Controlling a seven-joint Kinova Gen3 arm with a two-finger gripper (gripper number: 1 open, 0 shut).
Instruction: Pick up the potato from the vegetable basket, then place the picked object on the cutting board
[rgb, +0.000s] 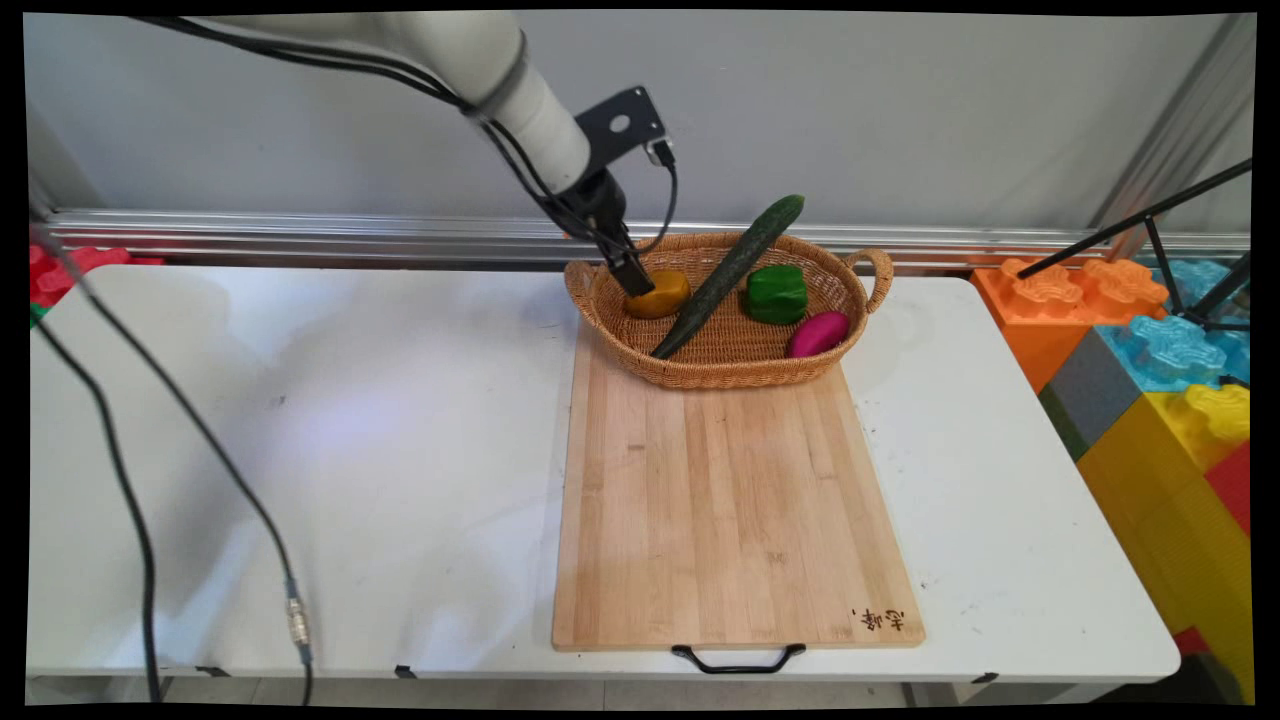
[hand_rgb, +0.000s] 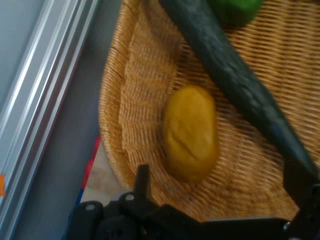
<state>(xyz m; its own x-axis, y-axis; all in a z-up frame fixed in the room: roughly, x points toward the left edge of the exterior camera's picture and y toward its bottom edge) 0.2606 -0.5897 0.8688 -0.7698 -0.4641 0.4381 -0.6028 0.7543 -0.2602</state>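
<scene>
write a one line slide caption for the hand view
Open gripper poised over a yellow potato in a wicker basket, beside a long cucumber.

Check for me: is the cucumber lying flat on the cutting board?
No, the cucumber leans inside the basket, its tip poking over the far rim.

We find only one marking: a small dark mark of two or three characters burned into the wooden cutting board (rgb: 735, 500), at its near right corner, to the right of the black handle on its edge. The characters look like brush-style script, but we cannot read them. We see no lettering, numbers or brand names on the wicker basket (rgb: 700, 375), on the things lying in it, or on the coloured blocks (rgb: 1150, 370) to the right of the tabletop (rgb: 300, 450).
</scene>
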